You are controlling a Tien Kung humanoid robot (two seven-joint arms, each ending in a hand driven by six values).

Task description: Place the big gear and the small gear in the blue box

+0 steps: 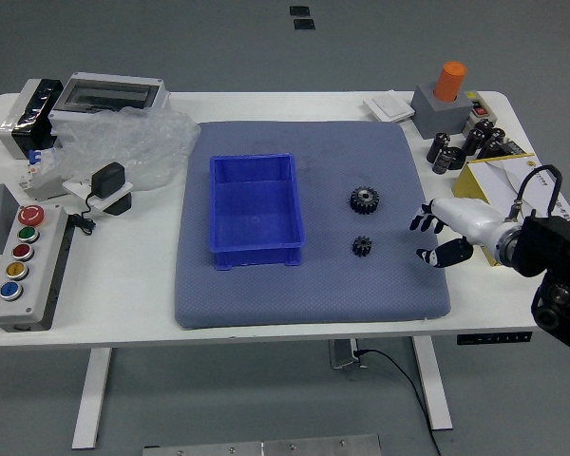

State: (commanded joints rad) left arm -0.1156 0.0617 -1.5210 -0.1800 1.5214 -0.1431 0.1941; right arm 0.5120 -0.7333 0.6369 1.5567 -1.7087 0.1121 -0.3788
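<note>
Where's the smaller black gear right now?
In the head view, the small gear lies on the grey-blue mat, just below the big gear, between the blue box and the robot's right hand.

From my remote seat I can read no text, number or sign; any print on the button box (35, 277) at the left edge of the table (119, 285) or the yellow box (467, 185) near its right edge is too small.

Place: is looking like a robotics lab or workshop
Right robot arm (562, 285): is reaching over a white table (133, 294)
Button box (37, 278): is showing colored push buttons
Big gear (364, 200): is lying on a blue-gray mat (266, 299)
</note>
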